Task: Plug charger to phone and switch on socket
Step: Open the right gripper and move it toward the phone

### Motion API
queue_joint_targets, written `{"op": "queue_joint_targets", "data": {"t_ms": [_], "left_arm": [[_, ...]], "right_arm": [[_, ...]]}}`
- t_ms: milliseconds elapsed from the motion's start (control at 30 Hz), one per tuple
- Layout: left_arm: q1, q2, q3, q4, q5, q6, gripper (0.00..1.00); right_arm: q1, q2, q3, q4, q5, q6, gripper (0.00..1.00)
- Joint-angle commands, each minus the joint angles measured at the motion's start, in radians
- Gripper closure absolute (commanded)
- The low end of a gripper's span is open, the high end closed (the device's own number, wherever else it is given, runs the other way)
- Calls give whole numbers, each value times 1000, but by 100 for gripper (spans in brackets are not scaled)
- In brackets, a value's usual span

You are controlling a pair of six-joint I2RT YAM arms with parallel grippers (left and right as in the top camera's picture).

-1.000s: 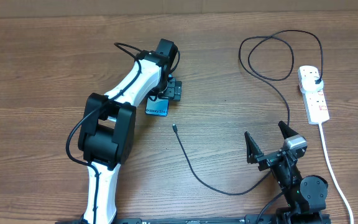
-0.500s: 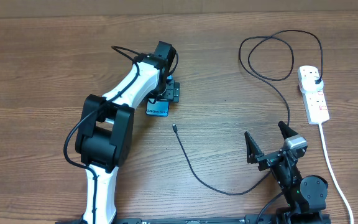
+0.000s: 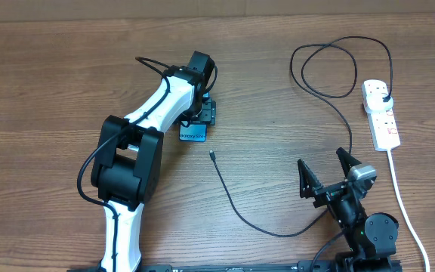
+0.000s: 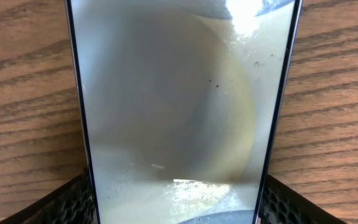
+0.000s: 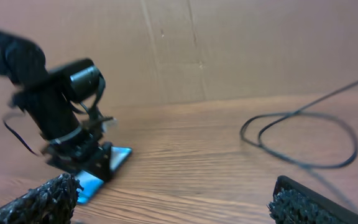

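Lower right: right gripper (image 3: 320, 156) stands fully open and empty, well apart from all task items, apparently held in reserve.

Centre: the charger (image 3: 225, 189) lies slack on the table (image 3: 66, 68), its connector tip loose near the phone (image 3: 192, 134), not inserted.

Upper left of centre: left gripper (image 3: 205, 112) straddles the phone, fingers (image 4: 73, 202) hard by both long edges, probably to steady it. A firm clamp cannot be confirmed.

Upper right: socket (image 3: 381, 113) carries the charger's plug; switch position unreadable.
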State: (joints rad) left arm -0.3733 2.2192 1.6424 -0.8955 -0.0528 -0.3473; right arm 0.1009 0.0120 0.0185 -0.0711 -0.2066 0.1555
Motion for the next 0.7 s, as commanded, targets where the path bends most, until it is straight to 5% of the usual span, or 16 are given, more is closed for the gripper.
{"op": "queue_joint_targets", "data": {"t_ms": [0,167,667], "left_arm": [[0,116,-89,-29,-25,-78,27],[0,116,-89,-21,3,-88,34],[0,116,-89,-32,47,-107,60]], "right_arm": [[6,-9,-11,6,-8,292,0],[6,-9,-11,6,-8,584,0],[6,-9,-11,13,-72,694,0]]}}
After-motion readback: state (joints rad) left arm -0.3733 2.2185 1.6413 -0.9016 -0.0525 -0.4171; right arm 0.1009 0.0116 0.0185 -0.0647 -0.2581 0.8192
